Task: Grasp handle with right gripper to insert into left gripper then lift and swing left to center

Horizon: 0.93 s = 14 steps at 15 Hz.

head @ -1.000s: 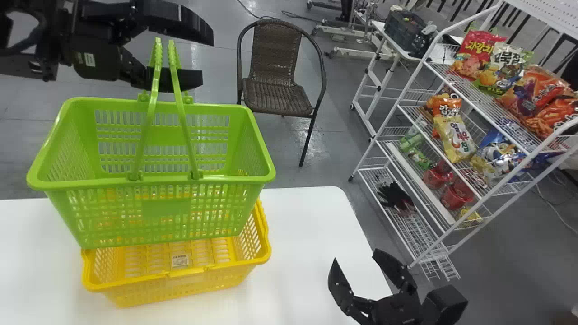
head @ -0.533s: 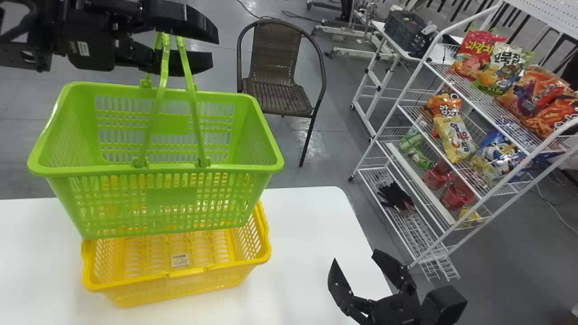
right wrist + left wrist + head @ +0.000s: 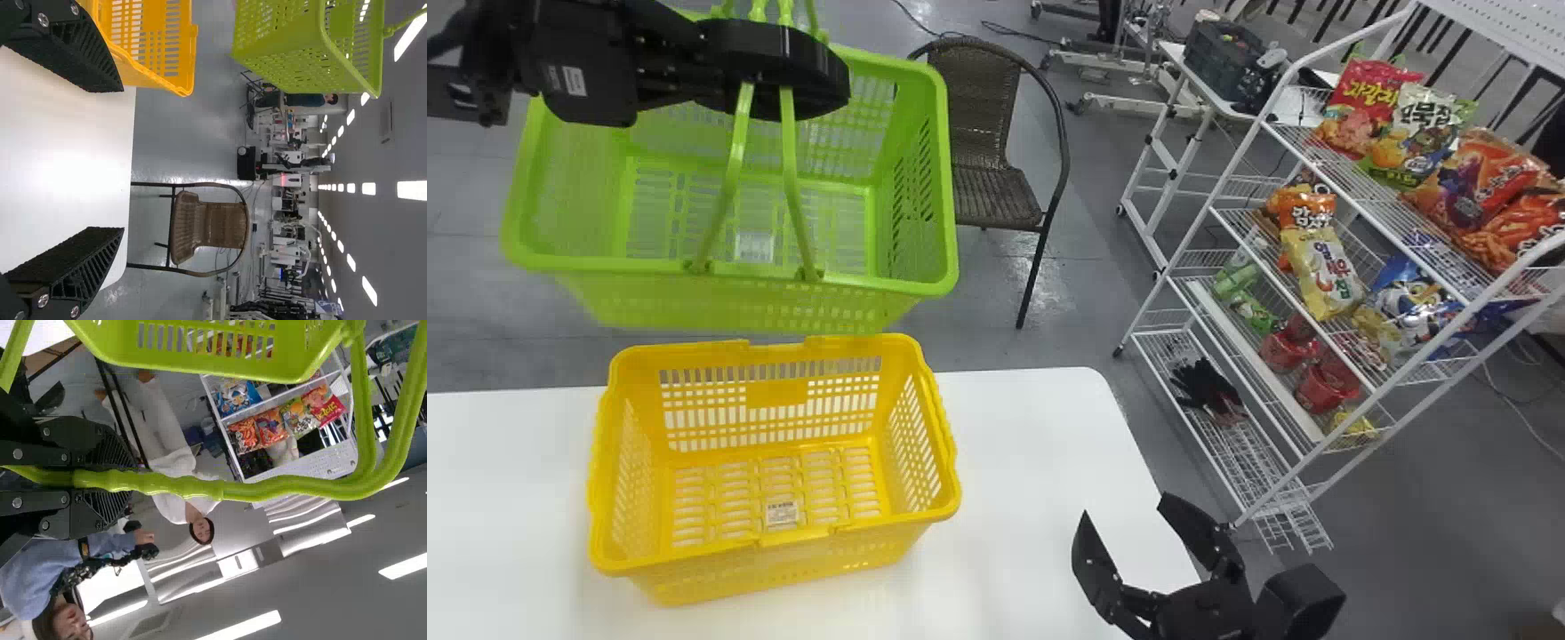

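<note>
In the head view my left gripper [image 3: 778,71] is at the upper left, above the green basket [image 3: 880,284], which hangs beyond and above the yellow basket [image 3: 783,538]. The left wrist view has the left gripper [image 3: 100,478] shut on the green handle [image 3: 193,487], whose two bars lie together between the fingers. Low on the right of the head view, my right gripper [image 3: 1129,533] stands open over the table's edge. Seen from the right wrist, the right gripper [image 3: 107,160] has its fingers wide apart with nothing between them; the green basket [image 3: 287,60] hangs farther off.
The yellow basket stands on the white table [image 3: 1032,462]. Behind the table is a brown wicker chair [image 3: 987,182]. A white wire rack [image 3: 1227,356] with snack bags and red containers stands to the right.
The left gripper has carried the green basket away from the robot, off the yellow basket, uncovering its inside. The basket now shows more of its floor. The right arm has barely moved.
</note>
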Each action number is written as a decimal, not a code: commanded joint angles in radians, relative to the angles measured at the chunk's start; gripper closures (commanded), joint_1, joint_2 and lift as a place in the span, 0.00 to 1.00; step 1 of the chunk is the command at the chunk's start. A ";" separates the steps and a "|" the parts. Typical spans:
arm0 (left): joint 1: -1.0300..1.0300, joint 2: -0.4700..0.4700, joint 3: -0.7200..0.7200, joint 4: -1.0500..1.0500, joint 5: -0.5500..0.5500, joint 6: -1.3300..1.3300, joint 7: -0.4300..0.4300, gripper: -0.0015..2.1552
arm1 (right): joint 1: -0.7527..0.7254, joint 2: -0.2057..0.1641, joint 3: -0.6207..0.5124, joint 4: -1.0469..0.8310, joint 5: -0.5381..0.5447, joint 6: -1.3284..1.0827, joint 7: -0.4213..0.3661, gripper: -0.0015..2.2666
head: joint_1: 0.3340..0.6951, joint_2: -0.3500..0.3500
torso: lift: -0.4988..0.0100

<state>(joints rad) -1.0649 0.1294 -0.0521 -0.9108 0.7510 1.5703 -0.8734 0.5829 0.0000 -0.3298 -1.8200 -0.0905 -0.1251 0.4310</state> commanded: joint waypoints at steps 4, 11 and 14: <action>-0.024 0.078 -0.008 0.000 0.004 0.001 -0.010 0.97 | -0.001 0.001 0.000 0.015 0.000 -0.017 0.002 0.03 | 1.00 0.02 | 0.98; -0.046 0.297 -0.028 0.000 0.050 0.001 -0.029 0.97 | -0.006 0.001 0.000 0.021 0.000 -0.017 0.005 0.03 | 1.00 0.16 | 0.98; -0.032 0.397 -0.029 0.000 0.062 0.001 -0.052 0.97 | -0.011 0.001 0.005 0.025 0.000 -0.017 0.005 0.03 | 1.00 0.26 | 0.98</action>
<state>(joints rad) -1.1048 0.4790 -0.0808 -0.9112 0.8097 1.5701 -0.9193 0.5731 0.0000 -0.3269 -1.7961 -0.0905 -0.1401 0.4357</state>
